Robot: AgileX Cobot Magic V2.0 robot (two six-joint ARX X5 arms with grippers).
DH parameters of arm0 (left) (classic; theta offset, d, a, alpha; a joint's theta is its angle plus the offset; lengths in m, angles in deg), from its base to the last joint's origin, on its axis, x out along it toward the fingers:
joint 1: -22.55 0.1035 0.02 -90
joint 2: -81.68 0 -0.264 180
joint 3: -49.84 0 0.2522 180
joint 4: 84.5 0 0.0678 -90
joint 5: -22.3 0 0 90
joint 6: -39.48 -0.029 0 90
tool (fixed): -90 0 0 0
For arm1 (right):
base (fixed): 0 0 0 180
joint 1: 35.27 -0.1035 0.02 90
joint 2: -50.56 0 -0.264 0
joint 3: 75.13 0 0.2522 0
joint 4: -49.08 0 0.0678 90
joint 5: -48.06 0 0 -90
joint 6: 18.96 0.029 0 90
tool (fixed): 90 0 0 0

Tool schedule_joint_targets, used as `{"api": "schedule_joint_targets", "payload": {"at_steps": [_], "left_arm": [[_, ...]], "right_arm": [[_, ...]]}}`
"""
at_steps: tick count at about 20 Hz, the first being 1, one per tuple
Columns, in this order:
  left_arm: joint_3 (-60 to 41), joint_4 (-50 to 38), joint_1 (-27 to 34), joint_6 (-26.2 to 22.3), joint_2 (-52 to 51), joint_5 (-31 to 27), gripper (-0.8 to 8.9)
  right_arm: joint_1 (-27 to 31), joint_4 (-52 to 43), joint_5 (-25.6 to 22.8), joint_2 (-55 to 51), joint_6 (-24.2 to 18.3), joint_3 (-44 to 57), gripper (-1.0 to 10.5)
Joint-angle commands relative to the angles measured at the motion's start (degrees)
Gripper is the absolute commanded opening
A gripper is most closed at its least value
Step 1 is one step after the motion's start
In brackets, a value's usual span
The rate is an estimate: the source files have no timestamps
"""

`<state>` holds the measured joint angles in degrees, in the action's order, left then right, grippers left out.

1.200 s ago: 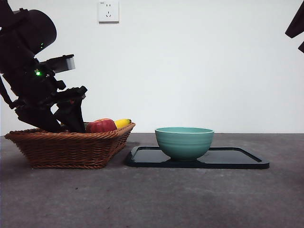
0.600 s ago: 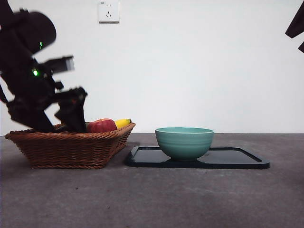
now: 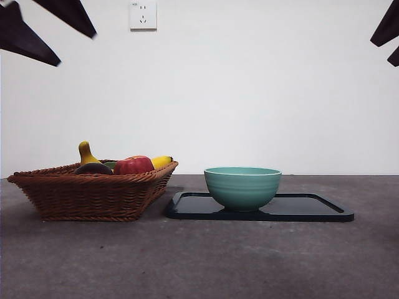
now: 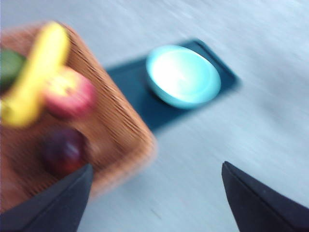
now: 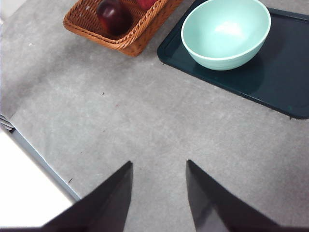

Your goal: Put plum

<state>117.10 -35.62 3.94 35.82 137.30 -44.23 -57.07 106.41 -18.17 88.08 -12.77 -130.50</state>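
Note:
The dark maroon plum (image 3: 93, 169) lies in the brown wicker basket (image 3: 87, 196) at the left, beside a red apple (image 3: 132, 165) and a yellow banana (image 3: 161, 161). In the blurred left wrist view the plum (image 4: 63, 151) rests near the basket's corner. My left gripper (image 4: 157, 165) is open and empty, high above the basket; its two dark tips show at the top left corner (image 3: 78, 50). From the right wrist camera the plum (image 5: 113, 14) is also visible inside the basket. My right gripper (image 5: 159, 162) hangs open over bare table, far from the fruit.
A teal bowl (image 3: 242, 187) stands on the left part of a black tray (image 3: 312, 208) to the right of the basket. A banana stem (image 3: 85, 152) sticks up from the basket. The right arm (image 3: 382, 53) waits at the top right corner.
The left arm has risen out of the basket to the top left corner with nothing in its jaws. The plum and the banana stem, hidden behind it before, now show.

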Motion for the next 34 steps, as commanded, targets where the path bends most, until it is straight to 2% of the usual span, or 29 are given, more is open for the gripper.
{"api": "schedule_joint_targets", "payload": {"at_steps": [1,3,5,16,19,22,23,26,32,34], "left_arm": [[0.46,5.11,-0.52,0.17,-2.08,6.01,4.29],[0.46,8.9,-0.68,-0.42,-3.54,11.45,4.28],[0.46,11.41,-0.94,-1.36,-4.0,13.77,4.28],[0.44,12.0,-1.03,-1.92,-3.96,13.77,4.28],[0.44,12.0,-1.03,-1.92,-3.96,13.77,4.28],[0.44,11.96,-1.03,-1.92,-3.96,13.77,4.28],[0.44,11.96,-1.03,-1.92,-3.96,13.77,4.28],[0.46,11.93,-1.03,-1.92,-3.96,13.77,4.28],[0.44,11.96,-1.03,-1.92,-3.96,13.77,4.28],[0.44,11.98,-1.03,-1.92,-3.96,13.77,4.28]], "right_arm": [[-0.31,-0.68,-0.22,0.2,-0.46,-0.33,1.8],[-0.31,-0.68,-0.22,0.2,-0.44,-0.33,1.8],[-0.31,-0.68,-0.22,0.2,-0.42,-0.33,1.8],[-0.31,-0.68,-0.22,0.2,0.15,-0.33,1.8],[-0.31,-1.25,-0.35,0.26,2.93,-0.33,1.8],[0.0,-5.11,-2.58,2.08,10.16,-0.92,1.8],[0.37,-5.7,-3.23,4.17,11.8,-1.88,1.8],[2.16,-7.39,-3.28,13.16,12.07,-6.49,2.3],[4.83,-7.26,-3.39,36.76,8.79,-22.67,2.3],[4.83,-6.84,-4.85,43.08,7.72,-27.06,2.3]]}}
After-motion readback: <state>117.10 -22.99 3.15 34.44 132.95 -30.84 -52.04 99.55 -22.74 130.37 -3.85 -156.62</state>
